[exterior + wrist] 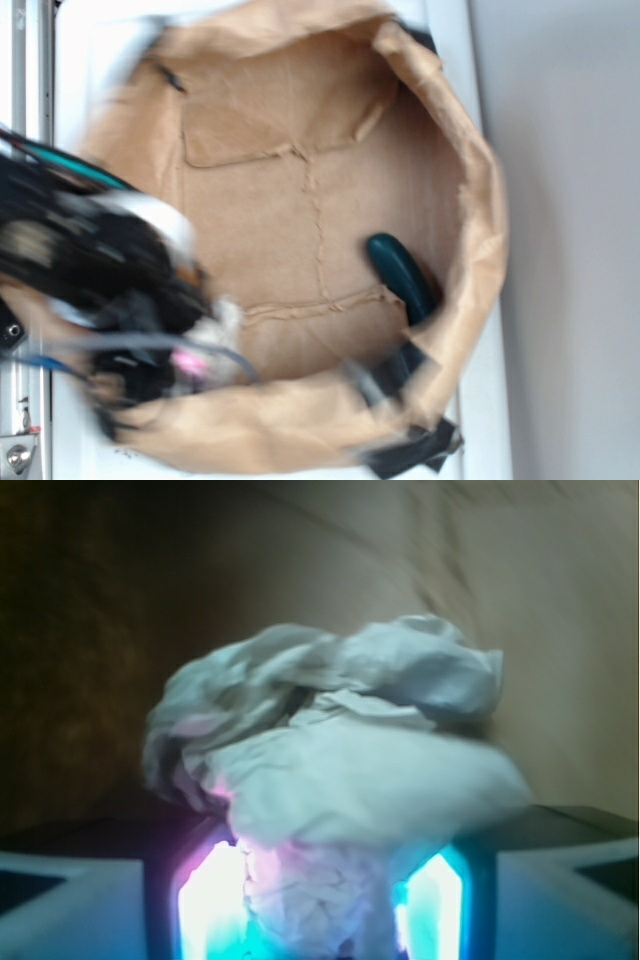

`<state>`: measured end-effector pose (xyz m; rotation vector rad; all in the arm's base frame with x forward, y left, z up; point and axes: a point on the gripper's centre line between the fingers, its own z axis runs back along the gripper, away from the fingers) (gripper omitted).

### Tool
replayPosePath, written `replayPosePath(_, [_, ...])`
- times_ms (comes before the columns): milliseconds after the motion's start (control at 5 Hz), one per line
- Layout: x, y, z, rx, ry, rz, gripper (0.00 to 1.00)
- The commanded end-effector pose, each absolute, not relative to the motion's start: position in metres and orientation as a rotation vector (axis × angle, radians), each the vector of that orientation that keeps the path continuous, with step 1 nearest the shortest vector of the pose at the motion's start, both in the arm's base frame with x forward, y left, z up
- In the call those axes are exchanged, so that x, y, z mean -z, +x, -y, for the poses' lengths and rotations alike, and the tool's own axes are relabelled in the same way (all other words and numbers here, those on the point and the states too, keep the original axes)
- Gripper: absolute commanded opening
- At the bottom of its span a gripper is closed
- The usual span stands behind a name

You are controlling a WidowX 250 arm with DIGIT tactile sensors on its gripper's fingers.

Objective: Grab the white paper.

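Observation:
The white paper (340,740) is a crumpled off-white ball that fills the middle of the wrist view, its lower part pinched between my two glowing fingers (212,900). My gripper (322,905) is shut on it. In the exterior view the arm is blurred at the left of the brown paper bag (300,200), and a pale bit of the white paper (222,322) shows at my gripper (205,345), just above the bag's near left wall.
A dark teal oblong object (400,275) lies on the bag floor at the right. Black clips (410,445) hold the bag's front rim. The bag sits on a white surface (70,70), with a metal rail (20,440) at the left.

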<state>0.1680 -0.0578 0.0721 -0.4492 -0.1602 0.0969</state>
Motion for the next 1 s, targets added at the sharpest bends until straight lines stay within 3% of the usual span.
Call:
replayPosePath(0, [-0.141, 0.228, -0.025, -0.163, -0.574, 0.188, 0.00])
replayPosePath(400, [-0.144, 0.270, -0.025, -0.167, -0.528, 0.140, 0.00])
replayPosePath(600, [-0.155, 0.272, -0.029, -0.203, -0.409, 0.178, 0.00])
replayPosePath(800, [-0.163, 0.260, -0.033, -0.270, -0.247, 0.154, 0.00])
